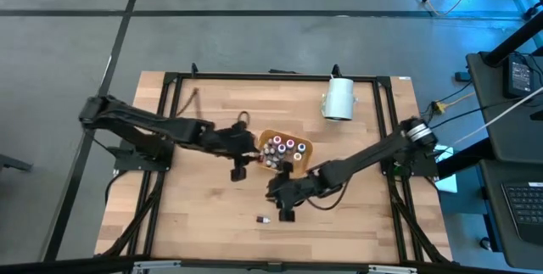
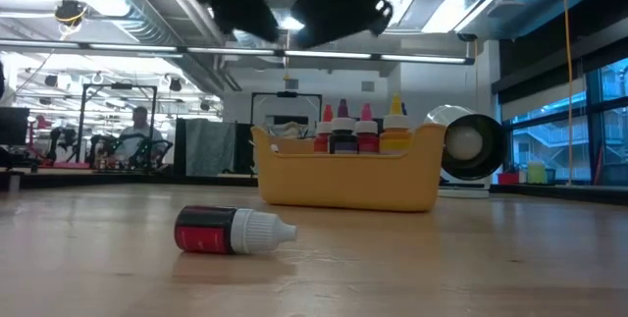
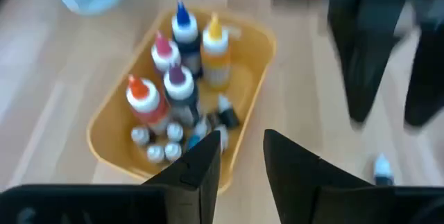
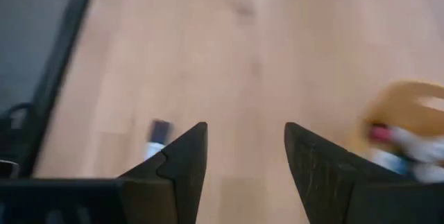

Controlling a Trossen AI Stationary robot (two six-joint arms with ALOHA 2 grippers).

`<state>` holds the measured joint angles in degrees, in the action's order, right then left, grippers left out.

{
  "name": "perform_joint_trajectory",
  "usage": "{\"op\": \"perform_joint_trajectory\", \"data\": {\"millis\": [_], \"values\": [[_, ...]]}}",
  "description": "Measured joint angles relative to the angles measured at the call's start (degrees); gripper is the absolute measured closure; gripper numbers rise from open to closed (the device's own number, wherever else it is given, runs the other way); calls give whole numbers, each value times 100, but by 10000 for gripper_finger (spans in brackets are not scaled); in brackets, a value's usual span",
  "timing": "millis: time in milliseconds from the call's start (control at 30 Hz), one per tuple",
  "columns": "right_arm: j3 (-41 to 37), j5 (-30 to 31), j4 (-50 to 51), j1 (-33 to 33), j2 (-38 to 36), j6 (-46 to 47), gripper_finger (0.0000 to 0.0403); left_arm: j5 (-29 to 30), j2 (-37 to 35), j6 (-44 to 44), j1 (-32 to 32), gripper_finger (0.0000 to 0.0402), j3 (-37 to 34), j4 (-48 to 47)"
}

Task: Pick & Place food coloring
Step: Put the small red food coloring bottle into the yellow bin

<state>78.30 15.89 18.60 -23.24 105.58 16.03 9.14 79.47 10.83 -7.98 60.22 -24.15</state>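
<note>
Fallen red-labelled bottle [image 2: 233, 231] clear only at table height; both end effectors parted, empty.

In the low view both arms are cut off by the top edge. The tray [image 2: 345, 180] wall hides the lower bottles [image 2: 343, 129]. A distant person [image 2: 137, 135] is too small to make out.
</note>
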Motion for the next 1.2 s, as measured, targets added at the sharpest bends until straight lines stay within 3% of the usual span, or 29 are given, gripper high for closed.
{"op": "perform_joint_trajectory", "data": {"millis": [267,667,800,1000,1200], "values": [[0,-267,-1280,-324,1008,-166,210,351,-1013,179,-451,297,-1055,1360],[2,-240,-1885,-731,1911,478,210,383,-1061,208,-703,300,-1210,1377],[4,112,-1955,-783,2075,630,216,375,-1061,233,-705,300,-1210,1371],[7,251,-1923,-785,2087,640,262,375,-1059,341,-705,300,-1210,1369],[12,270,-1755,-768,2035,862,337,370,-1059,363,-705,300,-1210,1369]]}}
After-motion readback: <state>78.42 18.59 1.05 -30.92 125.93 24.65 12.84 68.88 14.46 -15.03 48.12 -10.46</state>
